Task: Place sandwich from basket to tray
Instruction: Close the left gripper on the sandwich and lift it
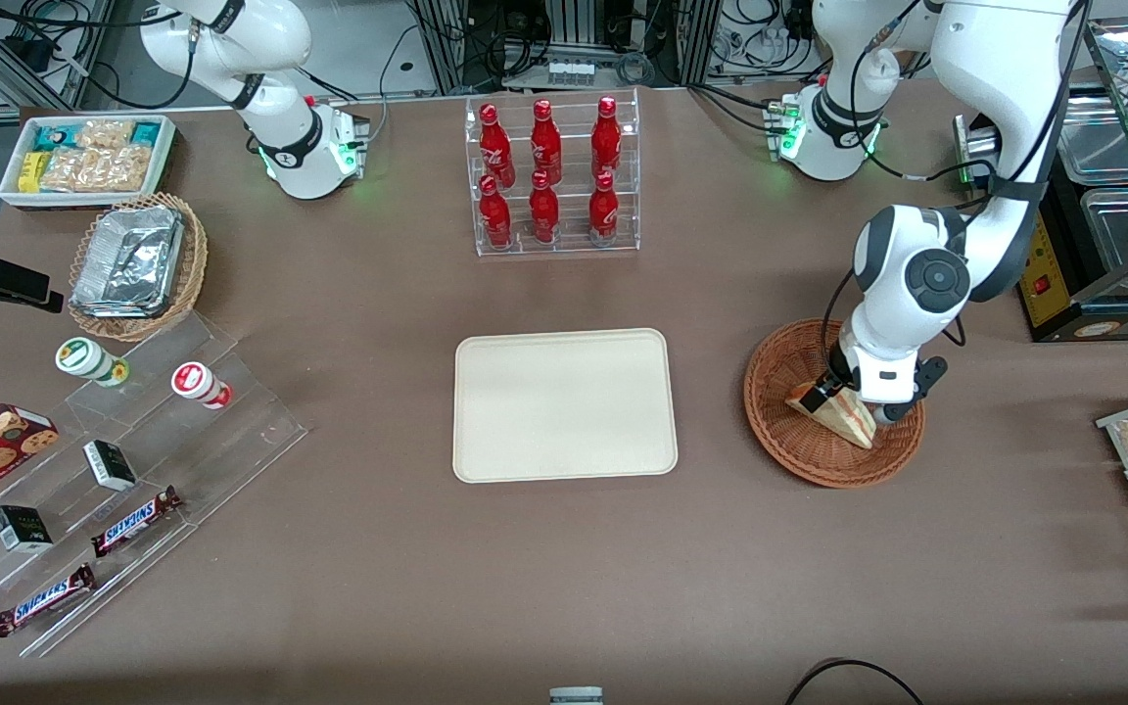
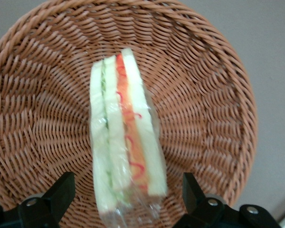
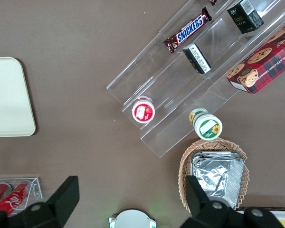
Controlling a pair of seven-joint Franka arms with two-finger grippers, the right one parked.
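Observation:
The sandwich (image 1: 843, 415) (image 2: 126, 137), a plastic-wrapped wedge of white bread with red-orange and green filling, lies in the reddish-brown wicker basket (image 1: 779, 431) (image 2: 204, 95). My left gripper (image 1: 853, 397) (image 2: 128, 192) is above the basket, over the sandwich. It is open, and its black fingers (image 2: 61, 190) are above either side of the sandwich's wrapped end with gaps between them and the bread. The cream tray (image 1: 564, 403) lies flat in the middle of the table, beside the basket toward the parked arm's end, with nothing on it.
A clear rack of red bottles (image 1: 552, 176) stands farther from the front camera than the tray. A tan basket with a foil container (image 1: 138, 264), a white snack bin (image 1: 84, 157) and clear shelves of snacks (image 1: 114, 490) lie toward the parked arm's end. An oven-like appliance with metal trays stands beside the working arm.

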